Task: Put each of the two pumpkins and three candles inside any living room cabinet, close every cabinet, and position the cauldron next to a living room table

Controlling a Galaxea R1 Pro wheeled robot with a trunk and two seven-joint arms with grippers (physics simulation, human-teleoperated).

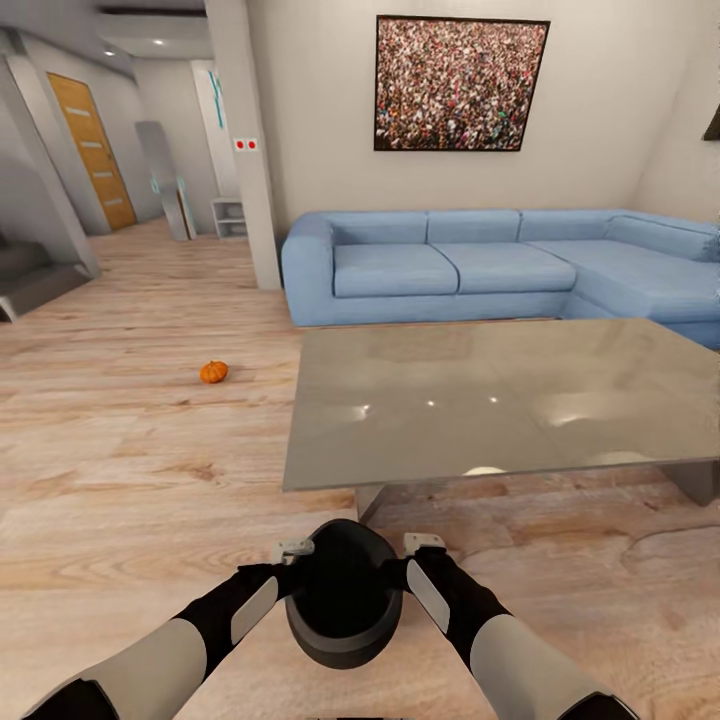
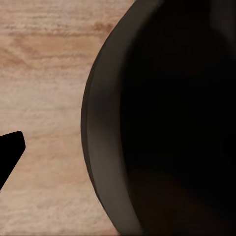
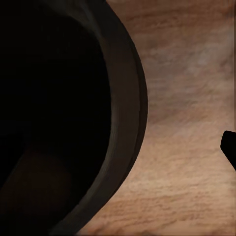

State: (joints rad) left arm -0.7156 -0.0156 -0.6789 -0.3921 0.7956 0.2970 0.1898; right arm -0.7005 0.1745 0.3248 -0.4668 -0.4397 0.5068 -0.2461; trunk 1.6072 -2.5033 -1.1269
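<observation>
A black cauldron point(image 1: 343, 600) hangs low in front of me over the wood floor, its opening facing up. My left gripper point(image 1: 296, 553) clamps its rim on one side and my right gripper point(image 1: 420, 548) clamps the opposite side. In the left wrist view the cauldron point(image 2: 167, 118) has one dark fingertip point(image 2: 11, 150) outside its wall. The right wrist view shows the cauldron point(image 3: 59, 108) in the same way, with a fingertip point(image 3: 229, 147) outside. A small orange pumpkin point(image 1: 213, 372) lies on the floor ahead to the left. The grey glossy table point(image 1: 480, 400) stands just ahead to the right.
A blue corner sofa point(image 1: 450, 265) runs along the back wall behind the table. A white pillar point(image 1: 245, 150) stands left of the sofa. Beyond it a hallway leads to a wooden door point(image 1: 92, 150). Open wood floor stretches to the left.
</observation>
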